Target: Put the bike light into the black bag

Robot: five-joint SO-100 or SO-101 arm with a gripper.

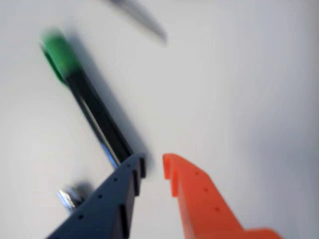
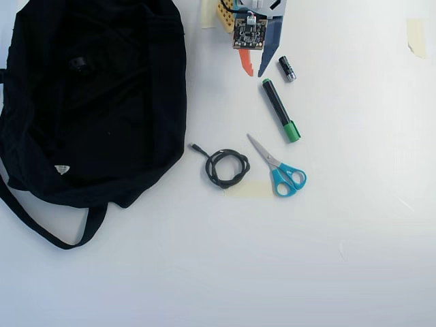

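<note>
The gripper (image 2: pixel 257 70) hangs open and empty at the table's (image 2: pixel 340 238) top edge, while the light (image 2: pixel 79 65) seemingly already lies well to its left on the bag (image 2: pixel 136 102) in the overhead view, with battery (image 2: pixel 287 69), marker (image 2: pixel 280 110), scissors (image 2: pixel 279 167) and cable (image 2: pixel 225 167) nearer.

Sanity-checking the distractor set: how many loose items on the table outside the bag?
4. The battery beside the gripper, the green-capped marker just below it, the scissors lower still, the coiled cable between them and the black bag. The bag's contents aren't clear.
</note>
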